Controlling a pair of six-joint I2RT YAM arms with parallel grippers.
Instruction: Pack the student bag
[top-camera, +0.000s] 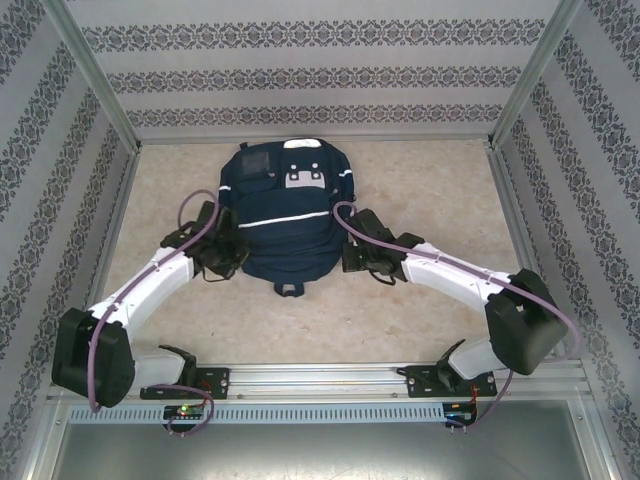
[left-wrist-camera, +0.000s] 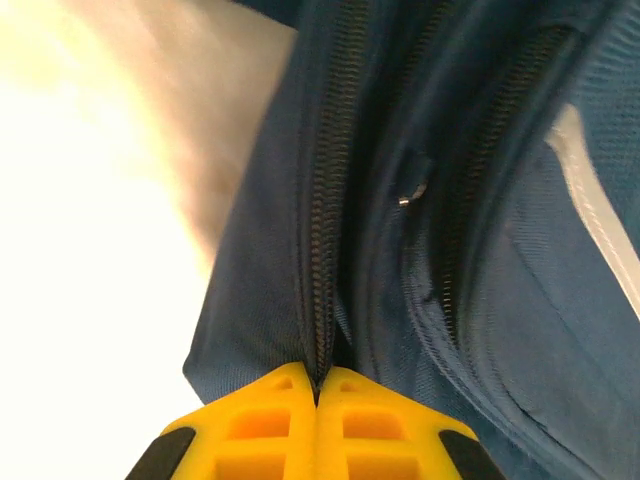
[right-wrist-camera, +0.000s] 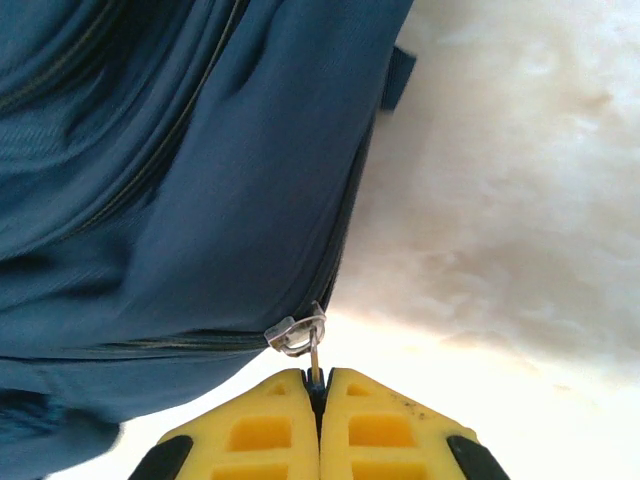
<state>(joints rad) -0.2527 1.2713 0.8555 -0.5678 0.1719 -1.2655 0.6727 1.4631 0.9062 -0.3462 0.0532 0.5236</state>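
"Student bag (top-camera: 285, 215): what has each gripper got of it?"

"Left gripper (left-wrist-camera: 316, 392), yellow fingers pressed together, pinches the near end of a zipper track (left-wrist-camera: 322, 250) on its side. Right gripper (right-wrist-camera: 320, 382), likewise closed tight, nips the thin metal zipper pull (right-wrist-camera: 298, 335) at the opposite edge."

"And where does it lie?"

"Flat on the beige table (top-camera: 420, 300), towards the back, navy with a white stripe across, one gripper touching each flank."
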